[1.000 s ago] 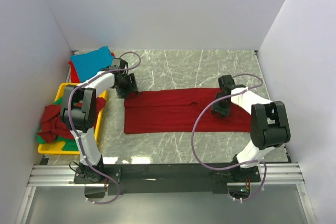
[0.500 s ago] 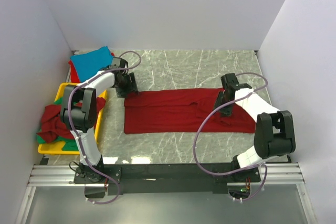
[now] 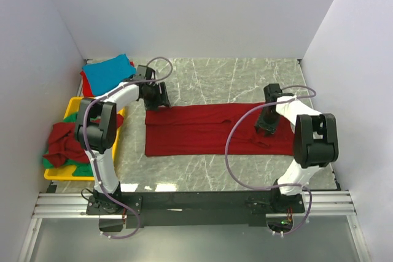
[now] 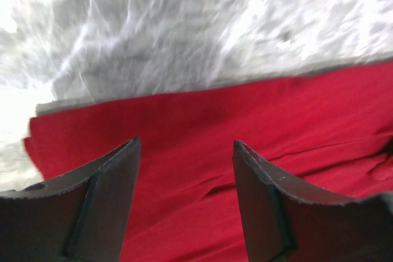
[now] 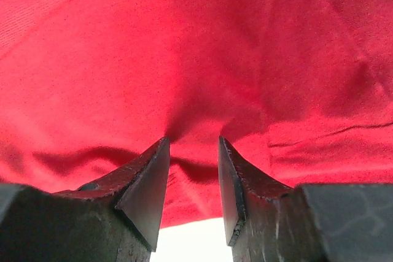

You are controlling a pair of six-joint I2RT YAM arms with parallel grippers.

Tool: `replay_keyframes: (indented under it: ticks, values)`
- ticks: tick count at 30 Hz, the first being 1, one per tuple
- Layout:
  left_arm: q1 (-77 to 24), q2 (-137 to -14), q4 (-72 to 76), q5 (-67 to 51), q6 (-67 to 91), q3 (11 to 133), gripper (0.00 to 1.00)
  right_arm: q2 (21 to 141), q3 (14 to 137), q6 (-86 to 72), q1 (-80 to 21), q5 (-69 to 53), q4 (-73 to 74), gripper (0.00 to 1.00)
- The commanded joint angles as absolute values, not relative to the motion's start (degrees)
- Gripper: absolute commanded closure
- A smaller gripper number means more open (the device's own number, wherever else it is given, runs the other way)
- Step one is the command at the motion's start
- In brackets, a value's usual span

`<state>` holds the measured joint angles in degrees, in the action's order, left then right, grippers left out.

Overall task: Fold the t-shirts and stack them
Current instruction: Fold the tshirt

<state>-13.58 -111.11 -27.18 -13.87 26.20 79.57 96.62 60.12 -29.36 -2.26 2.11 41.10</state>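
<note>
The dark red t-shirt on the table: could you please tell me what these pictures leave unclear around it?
- Right wrist view: whether the right hand pinches the dark red t-shirt or only presses it; its fingertips hide the contact.
- Left wrist view: blurred, and the frame edges cut the shirt off around the left hand.
- Top view: the left arm hides part of the pile in the yellow tray.

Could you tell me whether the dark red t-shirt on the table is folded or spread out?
Partly folded: the dark red t-shirt lies flat as a long band, no sleeves showing.
</note>
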Motion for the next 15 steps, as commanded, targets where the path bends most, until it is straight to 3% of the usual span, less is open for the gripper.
replay_keyframes:
  ticks: [1,15]
  values:
    - [-13.6,-112.2,-25.0,-16.9,25.7,76.9,0.33,99.2,63.1,-30.1,-0.4,4.2,40.0,0.55]
    - [-13.6,-109.4,-27.3,-10.5,24.9,69.0,0.33,115.8,79.1,-27.6,2.4,6.1,43.9,0.56]
